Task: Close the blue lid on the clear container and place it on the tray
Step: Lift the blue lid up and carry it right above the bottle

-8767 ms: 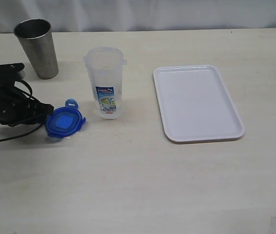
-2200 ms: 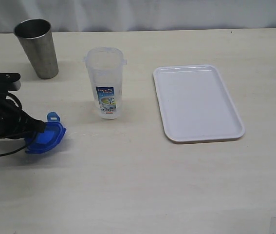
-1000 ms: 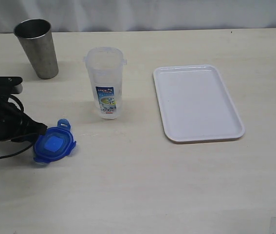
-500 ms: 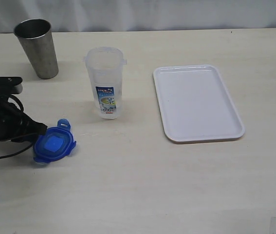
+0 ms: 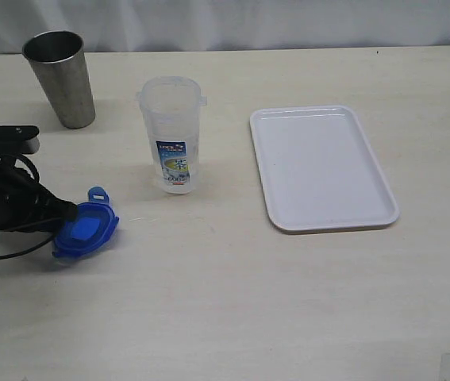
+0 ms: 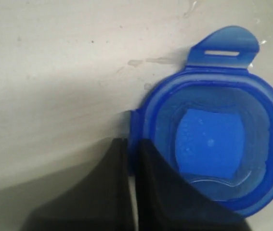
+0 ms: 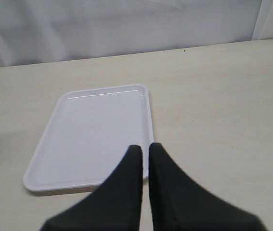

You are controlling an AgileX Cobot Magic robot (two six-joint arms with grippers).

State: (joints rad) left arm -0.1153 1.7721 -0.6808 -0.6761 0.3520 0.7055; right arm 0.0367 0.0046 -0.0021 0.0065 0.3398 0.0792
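The left gripper (image 6: 131, 144) has matte black fingers tapering to narrow tips, and the right gripper (image 7: 144, 148) matches it. The left arm (image 5: 6, 198) is a bulky black body trailing a thin black cable (image 5: 9, 253).

Bright blue lid (image 5: 86, 230); translucent clear container (image 5: 173, 111) bearing a blue, white and green label (image 5: 174, 163); white tray (image 5: 320, 171); grey steel cup (image 5: 59, 79); pale beige worktop (image 5: 232, 309); black left end effector (image 6: 130, 144).

We see a pale table (image 5: 232, 309), steel cup (image 5: 59, 79) far left, clear container (image 5: 173, 135) upright mid-table, white tray (image 5: 324, 168) right, blue lid (image 5: 86, 230) tilted near left.
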